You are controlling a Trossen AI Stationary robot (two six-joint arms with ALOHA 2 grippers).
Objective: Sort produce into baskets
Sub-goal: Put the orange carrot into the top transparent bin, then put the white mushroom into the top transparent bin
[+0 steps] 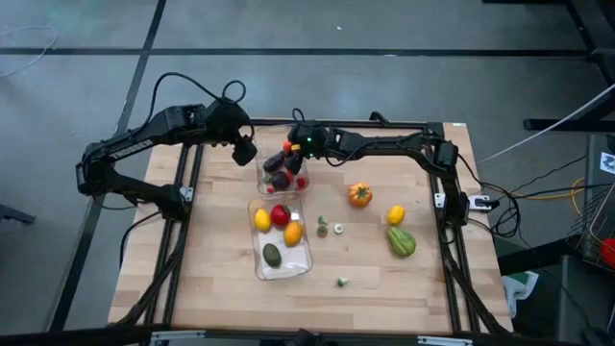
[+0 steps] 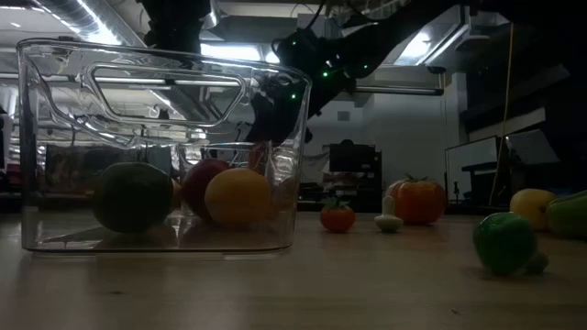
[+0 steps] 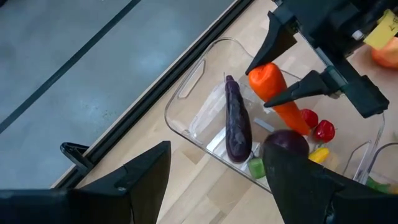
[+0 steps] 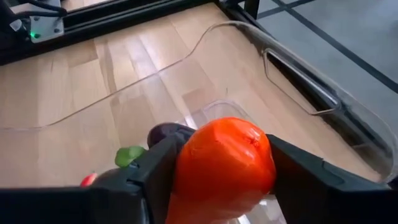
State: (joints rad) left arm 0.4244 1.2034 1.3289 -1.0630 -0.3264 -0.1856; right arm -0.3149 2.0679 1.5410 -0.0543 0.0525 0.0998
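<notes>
Right tool (image 3: pixel 283 74) grips an orange carrot (image 3: pixel 278 96) above the far clear bin (image 3: pixel 186 118); left tool (image 1: pixel 245 152) hangs wide beside its left rim

Two clear baskets (image 1: pixel 284 262), two lemons (image 1: pixel 395 214), one carrot (image 3: pixel 277 96) and one long aubergine (image 3: pixel 237 121).

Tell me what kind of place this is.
Probably a robotics lab or workshop: a wooden table in a metal frame on a bare grey floor, with desks and monitors in the room behind.
</notes>
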